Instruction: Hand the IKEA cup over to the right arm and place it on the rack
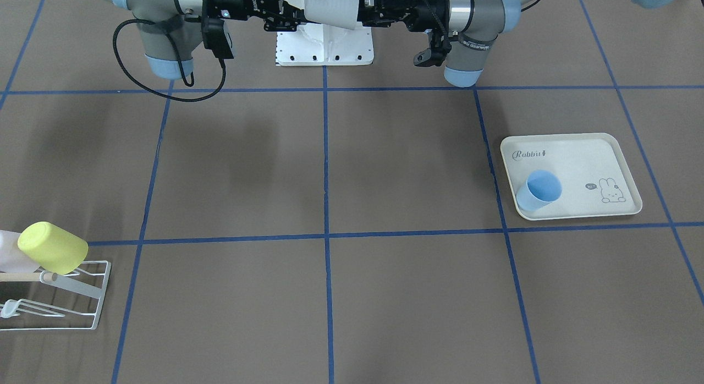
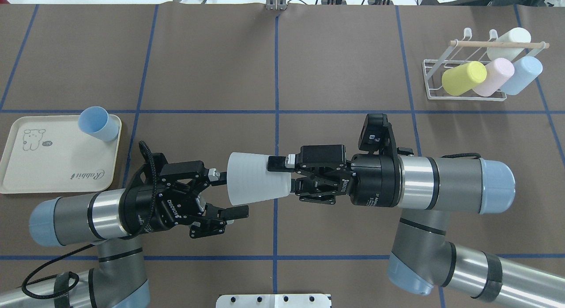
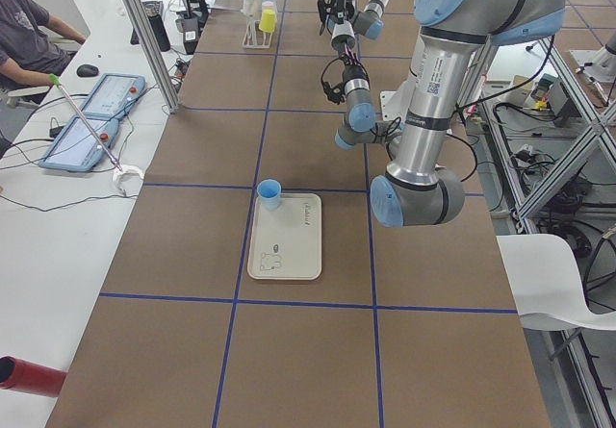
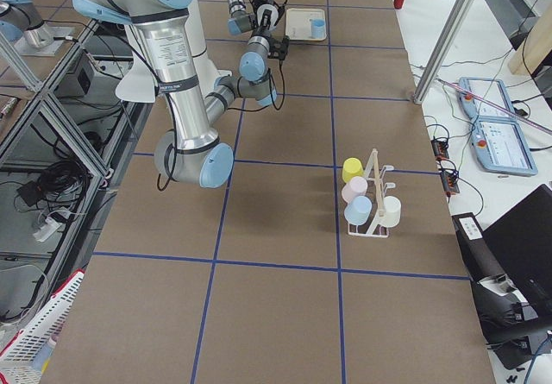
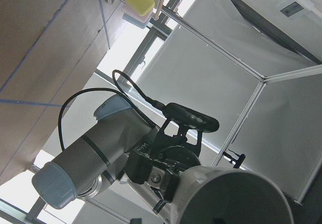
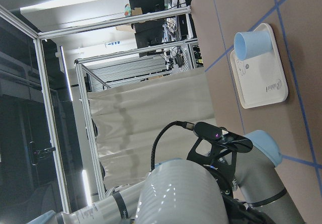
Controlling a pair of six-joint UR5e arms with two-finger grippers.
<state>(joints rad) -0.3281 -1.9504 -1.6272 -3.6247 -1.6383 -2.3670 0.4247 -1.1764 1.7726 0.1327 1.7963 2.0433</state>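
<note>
Over the table's near middle, the right hand (image 2: 282, 175) is clamped on the narrow base end of the white cup (image 2: 254, 178), which lies sideways in the air. The left hand (image 2: 227, 193) is spread wide astride the cup's rim end. The rack (image 2: 426, 78) stands at the table's far right corner.

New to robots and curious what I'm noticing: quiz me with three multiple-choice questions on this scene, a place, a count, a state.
1. The yellow cup is: A. on the tray B. on the rack C. in a tool
2. Cups on the rack: A. two B. four C. six
3. The white cup between the arms is: A. on the tray B. on the table C. held aloft by the right tool
Answers: B, it hangs on the rack; B, yellow, pink, blue, white; C, the right tool clamps it, the left tool is open.
</note>
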